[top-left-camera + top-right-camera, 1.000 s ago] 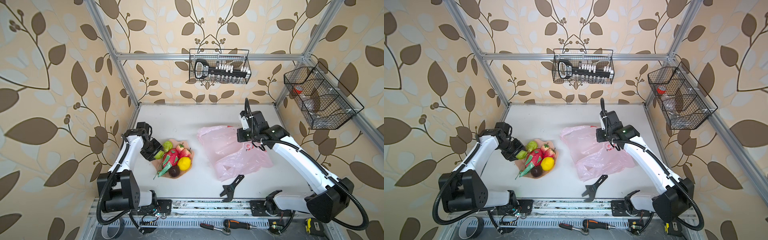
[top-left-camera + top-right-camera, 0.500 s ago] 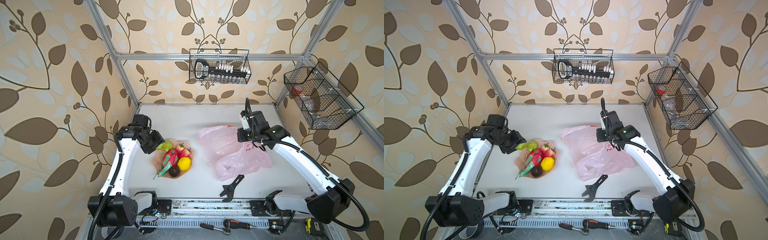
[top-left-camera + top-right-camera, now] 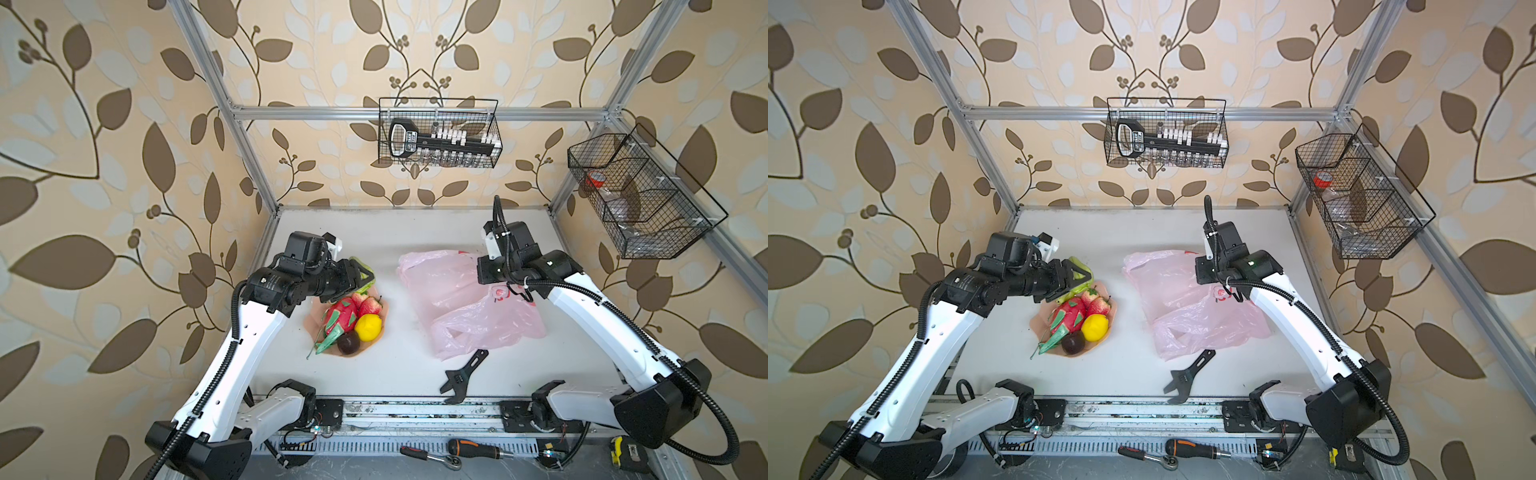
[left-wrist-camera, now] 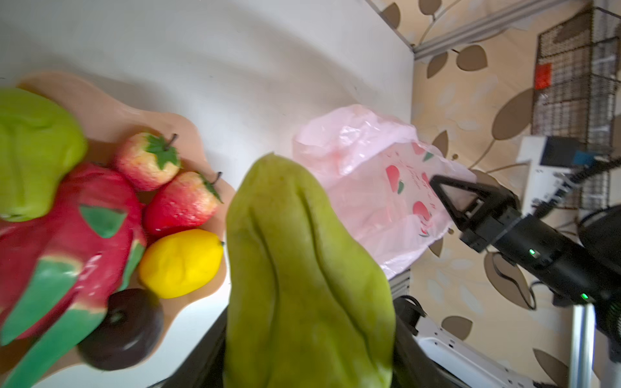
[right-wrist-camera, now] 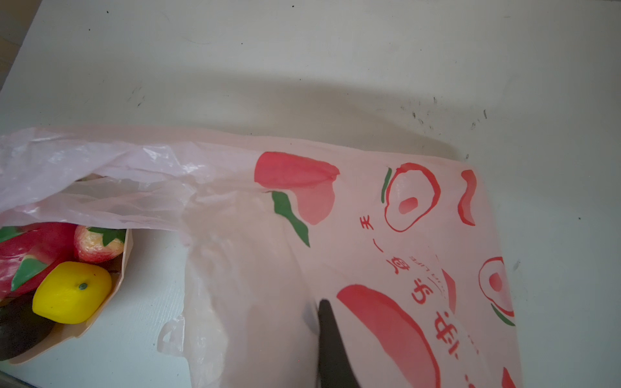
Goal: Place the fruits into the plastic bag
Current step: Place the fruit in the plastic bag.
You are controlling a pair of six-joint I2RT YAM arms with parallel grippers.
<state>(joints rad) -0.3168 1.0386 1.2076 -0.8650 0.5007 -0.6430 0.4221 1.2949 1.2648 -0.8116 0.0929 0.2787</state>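
Transporting one fruit is the step in hand. Your left gripper [image 3: 1077,276] is clamped around a ridged green fruit [image 4: 302,268] and holds it raised over the far side of the peach plate [image 3: 311,323]. On the plate lie a dragon fruit [image 3: 340,318], two strawberries [image 3: 368,303], a lemon [image 3: 368,326], a dark purple fruit [image 3: 348,343] and a second green fruit [image 4: 33,151].

Across a bare gap, your right gripper [image 4: 440,188] is closed on the upper film of the plastic bag [image 3: 465,307]. No fruit shows inside the bag. Its mouth faces the plate but looks slack. The next move is to swing the fruit across and release it well inside.

Nearest you, a screwdriver [image 3: 473,449] and a ratchet [image 3: 432,456] lie below the front rail. A black wrench [image 3: 463,376] lies on the white surface [image 3: 395,232] just beside the bag's near corner. Beyond hang two wire baskets, one on the back frame [image 3: 438,133] and one on the side frame [image 3: 640,195], against leaf-patterned wallpaper.
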